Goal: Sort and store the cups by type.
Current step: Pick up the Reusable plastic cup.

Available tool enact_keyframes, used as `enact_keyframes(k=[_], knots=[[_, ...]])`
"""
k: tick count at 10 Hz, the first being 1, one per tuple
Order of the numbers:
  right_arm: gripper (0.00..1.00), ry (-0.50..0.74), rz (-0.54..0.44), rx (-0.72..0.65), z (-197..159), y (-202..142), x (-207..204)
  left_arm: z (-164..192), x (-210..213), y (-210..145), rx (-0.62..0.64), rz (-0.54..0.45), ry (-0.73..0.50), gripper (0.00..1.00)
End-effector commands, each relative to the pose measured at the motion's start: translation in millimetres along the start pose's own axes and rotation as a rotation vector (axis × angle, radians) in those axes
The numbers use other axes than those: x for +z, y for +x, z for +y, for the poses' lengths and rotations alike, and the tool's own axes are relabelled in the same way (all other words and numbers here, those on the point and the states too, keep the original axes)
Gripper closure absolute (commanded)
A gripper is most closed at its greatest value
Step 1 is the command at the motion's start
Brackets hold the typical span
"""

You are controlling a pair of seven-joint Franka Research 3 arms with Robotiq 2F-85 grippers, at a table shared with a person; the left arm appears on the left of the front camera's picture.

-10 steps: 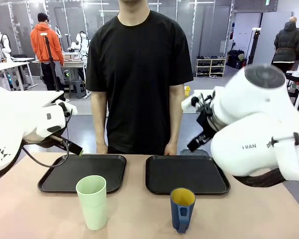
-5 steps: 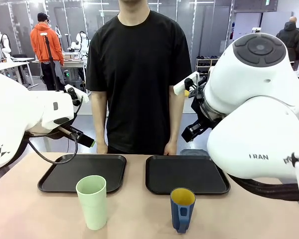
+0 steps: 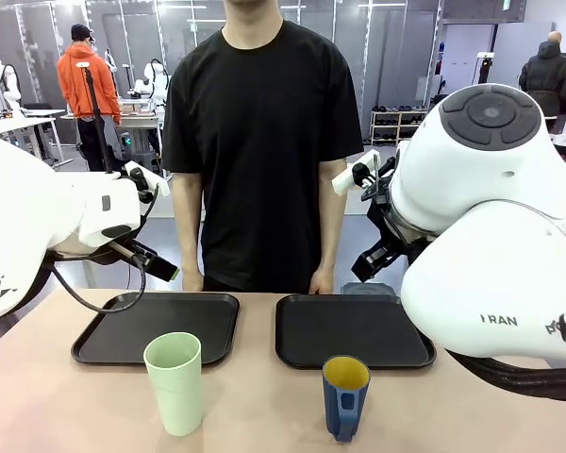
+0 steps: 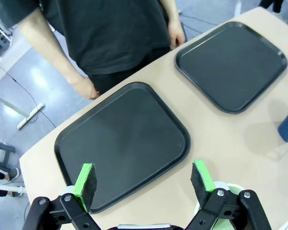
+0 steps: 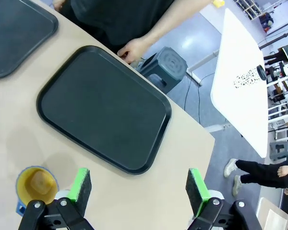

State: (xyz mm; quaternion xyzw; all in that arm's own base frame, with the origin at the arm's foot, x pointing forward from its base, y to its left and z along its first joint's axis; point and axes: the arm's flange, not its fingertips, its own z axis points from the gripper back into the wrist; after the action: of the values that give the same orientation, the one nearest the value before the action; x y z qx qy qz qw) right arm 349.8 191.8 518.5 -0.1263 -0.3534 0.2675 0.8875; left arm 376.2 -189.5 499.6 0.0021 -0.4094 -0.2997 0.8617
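- Since a second ago, both of your arms have swung up and inward over the table, while the cups and trays lie where they were.
- Your left gripper (image 4: 144, 181) is spread wide, its green pads (image 4: 85, 184) well apart. It holds nothing and touches nothing.
- It hangs above the near edge of the left tray (image 4: 122, 139). The pale rim of the mint-green tumbler (image 4: 229, 190) peeks out behind one finger, lower down and apart from it.
- Your right gripper (image 5: 138, 186) is just as wide open, and it too is empty.
- It hovers over bare table (image 5: 134, 201) just on the near side of the right tray (image 5: 103, 108).
- The dark blue mug (image 5: 36, 184) shows its yellow inside beside one pad in the right wrist view — below the gripper and not in contact.
- From the front, the tumbler stands upright on the table in front of the left tray, and the mug stands upright in front of the right tray, handle toward you. The two cups are well apart, and neither is on a tray.
- The person stands at the far side with a hand (image 3: 192, 280) at the table's far edge behind each tray.
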Motion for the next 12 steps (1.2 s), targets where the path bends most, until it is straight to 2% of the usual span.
enact_keyframes(k=[1, 3, 6, 8, 12], knots=[[0.00, 0.036, 0.009, -0.044, -28.5, -13.7, -27.8, 30.6, -4.4, -37.1, 0.065, 0.085, 0.059, 0.00], [0.00, 0.024, 0.097, -0.171, -55.4, -23.7, -66.6, 78.4, -27.2, -64.5, 0.237, 0.134, 0.079, 0.00], [0.00, 0.061, 0.194, -0.278, -85.2, -49.9, -128.9, 123.8, -62.2, -102.3, 0.347, 0.160, 0.061, 0.00], [0.00, 0.097, 0.226, -0.313, -92.1, -62.1, -153.5, 135.1, -76.3, -114.0, 0.353, 0.175, 0.060, 0.00], [0.00, 0.098, 0.227, -0.325, -92.4, -63.9, -154.1, 135.9, -78.7, -118.6, 0.375, 0.181, 0.055, 0.00]])
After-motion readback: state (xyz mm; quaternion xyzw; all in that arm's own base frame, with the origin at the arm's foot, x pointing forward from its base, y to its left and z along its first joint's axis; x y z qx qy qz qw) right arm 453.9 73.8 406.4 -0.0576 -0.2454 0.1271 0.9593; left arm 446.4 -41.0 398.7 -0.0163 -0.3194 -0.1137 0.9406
